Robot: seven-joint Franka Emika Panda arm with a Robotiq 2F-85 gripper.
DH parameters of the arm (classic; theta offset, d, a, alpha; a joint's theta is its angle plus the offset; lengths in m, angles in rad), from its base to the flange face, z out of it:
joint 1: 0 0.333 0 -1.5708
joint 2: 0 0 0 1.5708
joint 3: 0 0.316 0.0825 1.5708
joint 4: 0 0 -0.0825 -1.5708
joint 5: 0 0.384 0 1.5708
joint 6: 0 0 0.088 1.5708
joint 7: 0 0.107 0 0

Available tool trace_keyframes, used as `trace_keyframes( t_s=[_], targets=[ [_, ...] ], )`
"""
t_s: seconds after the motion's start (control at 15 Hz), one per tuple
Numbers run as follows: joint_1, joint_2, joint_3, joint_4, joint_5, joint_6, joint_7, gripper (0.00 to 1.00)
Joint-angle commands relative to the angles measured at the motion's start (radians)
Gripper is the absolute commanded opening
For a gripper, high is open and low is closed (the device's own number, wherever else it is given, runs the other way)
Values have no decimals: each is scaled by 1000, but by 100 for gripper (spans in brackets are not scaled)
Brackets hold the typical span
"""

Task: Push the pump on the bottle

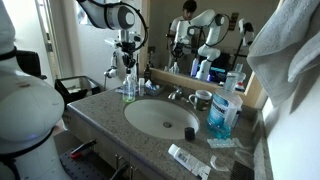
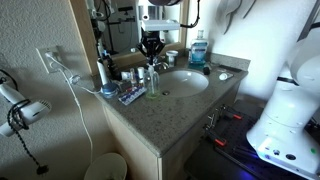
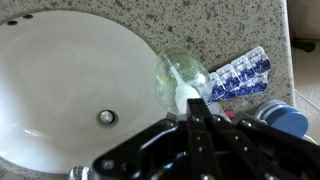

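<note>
The small clear bottle (image 3: pixel 178 70) stands on the granite counter beside the sink, seen from above in the wrist view. Its pale pump (image 3: pixel 184 97) points up at the camera. It also shows in both exterior views (image 1: pixel 128 86) (image 2: pixel 152 79). My gripper (image 3: pixel 196 108) is shut with nothing between the fingers. It hangs straight above the bottle, and its tips cover the near edge of the pump. I cannot tell whether they touch it. The gripper also shows in both exterior views (image 1: pixel 126 62) (image 2: pixel 150 55).
The white sink basin (image 3: pixel 60 60) lies beside the bottle. A blue-and-white blister pack (image 3: pixel 238 74) and a blue round lid (image 3: pixel 291 120) lie on its other side. A large blue-liquid bottle (image 1: pixel 220 114), a mug (image 1: pixel 203 98), the faucet (image 1: pixel 176 95) and a white tube (image 1: pixel 187 159) stand around the sink.
</note>
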Motion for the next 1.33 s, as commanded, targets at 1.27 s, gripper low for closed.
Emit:
trace_keyframes(
  t_s=[1.27],
  targets=[
    [-7, 46, -17, 101, 36, -66, -2, 4]
  ],
)
